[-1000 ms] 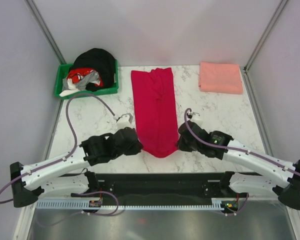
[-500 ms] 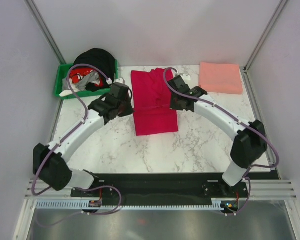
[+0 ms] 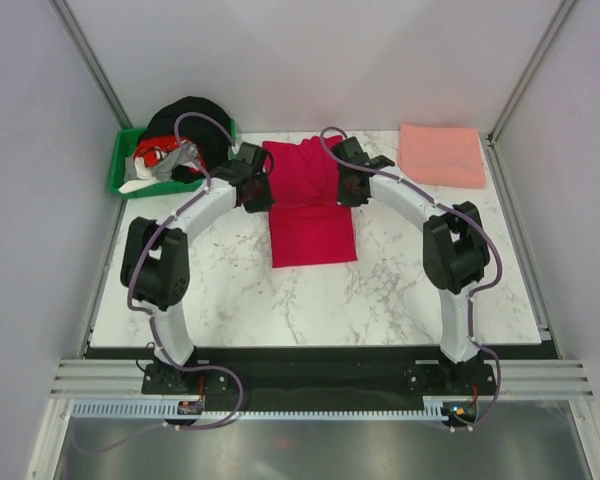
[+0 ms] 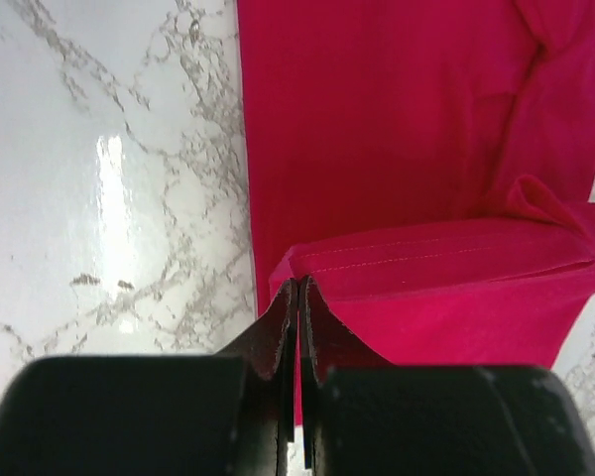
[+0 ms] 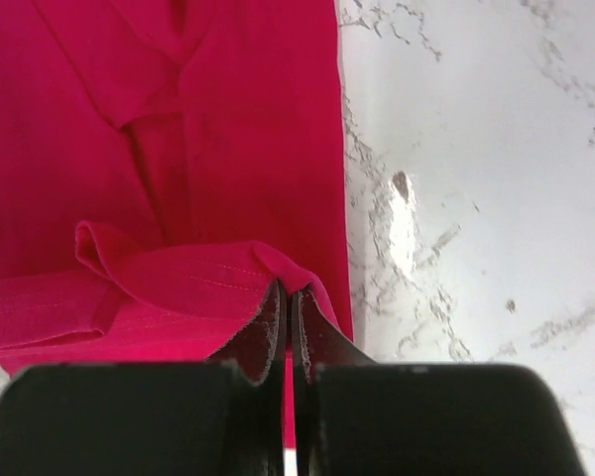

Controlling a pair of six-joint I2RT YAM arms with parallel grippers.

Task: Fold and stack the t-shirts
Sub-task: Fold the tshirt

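The crimson red t-shirt (image 3: pixel 310 205) lies on the marble table, its near half doubled back over the far half. My left gripper (image 3: pixel 263 190) is shut on the hem's left corner (image 4: pixel 299 283). My right gripper (image 3: pixel 346 187) is shut on the hem's right corner (image 5: pixel 286 285). Both hold the hem low over the shirt's upper part. The red shirt fills about half of the left wrist view (image 4: pixel 397 149) and of the right wrist view (image 5: pixel 178 149). The salmon pink t-shirt (image 3: pixel 441 155) lies folded at the far right.
A green bin (image 3: pixel 130 176) with black, red and grey clothes stands at the far left. Grey walls close in the table on the left, right and back. Bare marble (image 3: pixel 310 300) lies in front of the red shirt.
Both grippers have carried the red shirt's near hem away from the table's front edge toward the far end, folding the shirt over itself. The arms are now stretched far out.
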